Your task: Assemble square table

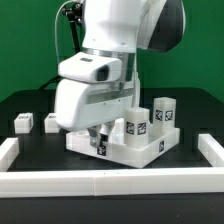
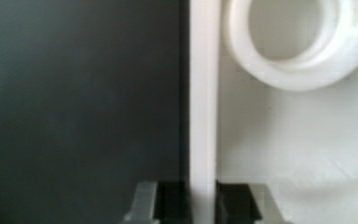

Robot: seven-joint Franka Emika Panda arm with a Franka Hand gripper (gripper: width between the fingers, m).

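Two short white block legs (image 1: 137,125) stand upright on the white plastic square slab (image 1: 125,152), toward the exterior view's right. Two more (image 1: 22,122) lie loose on the black counter (image 1: 20,100) at the exterior view's left, well apart from the slab. The slab rests rim-up on the counter, near the long white rail (image 1: 100,181).

The tool (image 1: 100,140) is pressed together on the slab's thin upright rim wall (image 2: 201,100). In the wrist view the wall passes between the two dark fingers (image 2: 158,200): one finger is on the counter side, the other on the side of the slab's floor, where a round white socket ring (image 2: 300,45) shows.

Key relation: the wall's long axis runs across the fingers' closing direction, and almost all of the slab lies to one side of the tool, toward the exterior view's right. The grip is thus off-centre. A lift would probably tilt the slab, so a slide or turn on the counter seems the likelier move.

Arm pose: the wrist points straight down, and the bulky white arm leans over the slab's part at the exterior view's left, hiding it.
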